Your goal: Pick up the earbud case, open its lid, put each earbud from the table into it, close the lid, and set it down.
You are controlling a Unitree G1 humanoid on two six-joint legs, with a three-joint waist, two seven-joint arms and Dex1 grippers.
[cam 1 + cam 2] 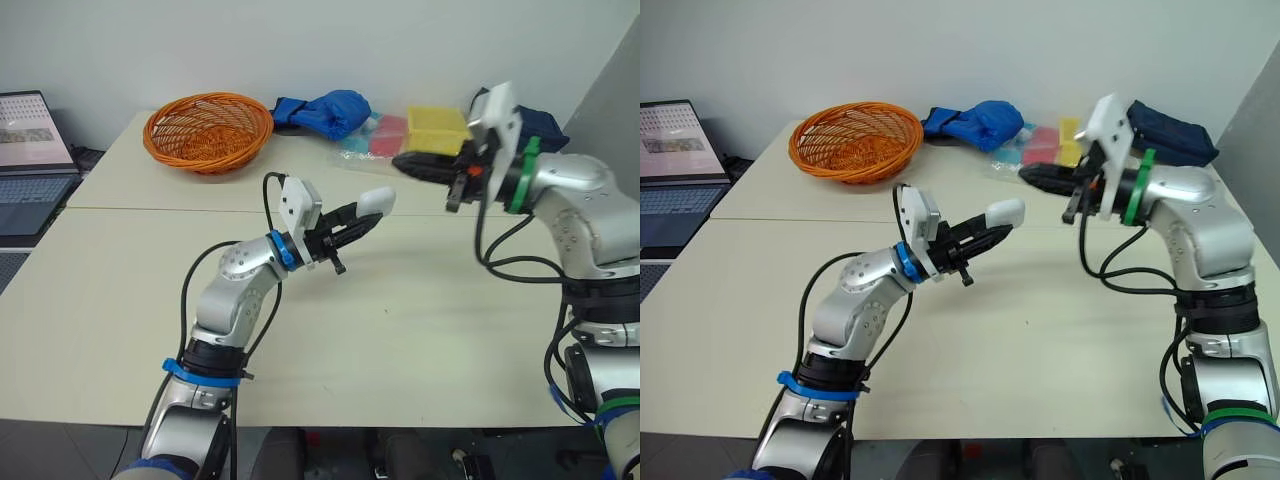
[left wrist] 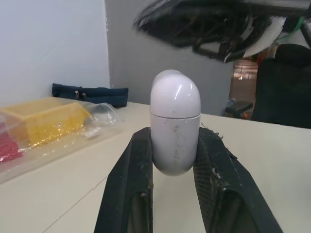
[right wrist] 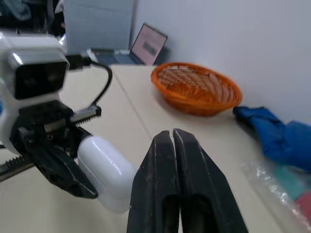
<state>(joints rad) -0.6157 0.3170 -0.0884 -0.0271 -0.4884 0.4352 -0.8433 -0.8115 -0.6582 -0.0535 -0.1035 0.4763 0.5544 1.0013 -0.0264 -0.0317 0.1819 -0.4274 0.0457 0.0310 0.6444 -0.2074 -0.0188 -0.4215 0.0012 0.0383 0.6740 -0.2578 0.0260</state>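
Left wrist view: clamping the smooth earbud case [image 2: 175,121] low in left fingers [image 2: 127,189], with right fingers [image 3: 158,189] pinched together, empty; could squirt free if pried carelessly.

Earbud case [image 1: 374,202]: white, glossy, rounded capsule, lid closed along a visible seam. Lower half clamped between left end effector [image 1: 352,222] fingers, lid end projecting beyond the fingertips, clear of tabletop [image 1: 420,320].
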